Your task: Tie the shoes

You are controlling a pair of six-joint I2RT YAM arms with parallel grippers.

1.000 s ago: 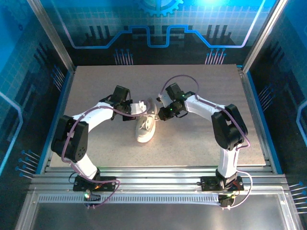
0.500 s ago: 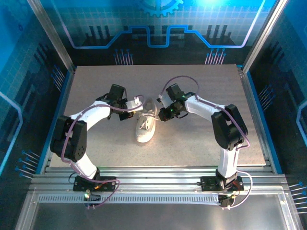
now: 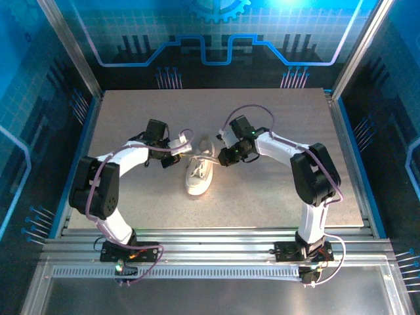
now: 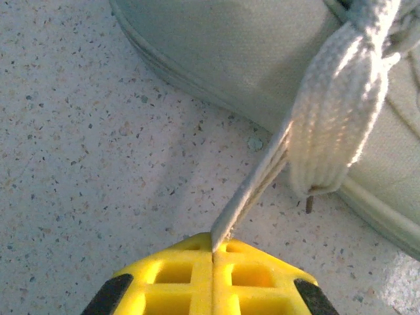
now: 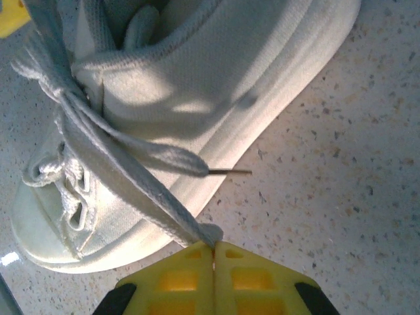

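Observation:
A small white canvas shoe (image 3: 198,176) lies mid-table, toe toward the near edge. My left gripper (image 3: 172,153) sits just left of its top, shut on a flat pale lace (image 4: 252,187) that runs taut up to the knot area; a folded lace loop (image 4: 335,111) hangs beside it over the shoe's side (image 4: 223,52). My right gripper (image 3: 222,156) is just right of the shoe, shut on the other lace (image 5: 138,190), which stretches back across the shoe's upper (image 5: 216,72). A loose lace end with its aglet (image 5: 226,171) lies against the sole.
The speckled grey table (image 3: 275,197) has free room around the shoe on every side. Metal rails (image 3: 210,243) run along the near edge, and blue enclosure walls (image 3: 39,131) stand left, right and behind.
My left gripper has drawn its lace leftward, away from the shoe. The right gripper has held nearly still. The shoe has barely shifted.

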